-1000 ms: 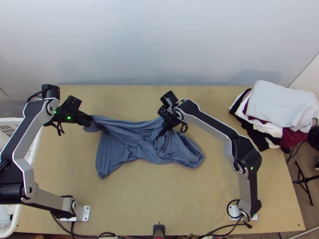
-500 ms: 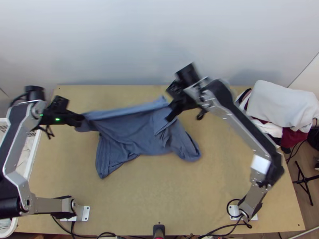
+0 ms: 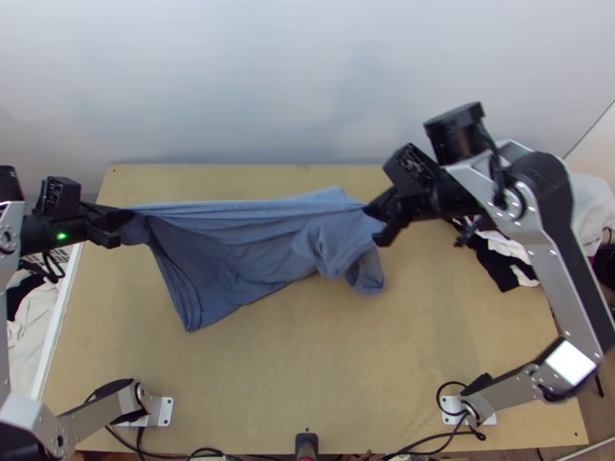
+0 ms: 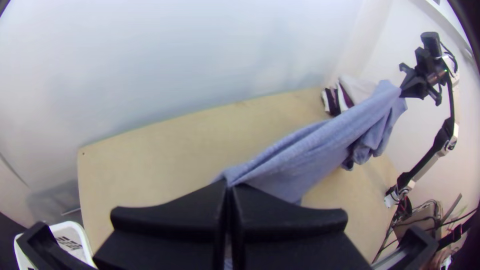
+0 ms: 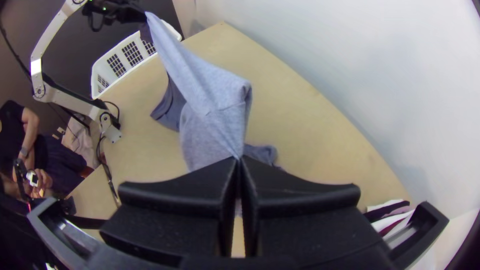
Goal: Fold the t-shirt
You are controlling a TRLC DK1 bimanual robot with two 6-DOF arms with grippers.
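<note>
A blue t-shirt (image 3: 231,246) hangs stretched between the grippers, its upper edge taut and its lower parts drooping in loose folds. My left gripper (image 3: 115,227) is shut on one end at the table's left side. My right gripper (image 3: 378,223) holds the other end, right of the middle. In the left wrist view, the left gripper (image 4: 229,185) pinches the t-shirt (image 4: 310,150) at a gathered point. In the right wrist view, the right gripper (image 5: 239,160) is closed on the t-shirt (image 5: 210,110), a bunched part hanging beside it.
A pile of folded clothes (image 3: 588,200) lies at the table's right edge, partly behind the right arm. A white basket (image 5: 125,60) with cloth inside stands off the left edge. A pale wall (image 3: 307,77) rises behind the table (image 3: 269,384).
Both grippers have moved apart, the left one leftward and the right one rightward, and the right has kept hold of the t-shirt. The upper edge has been drawn taut.
</note>
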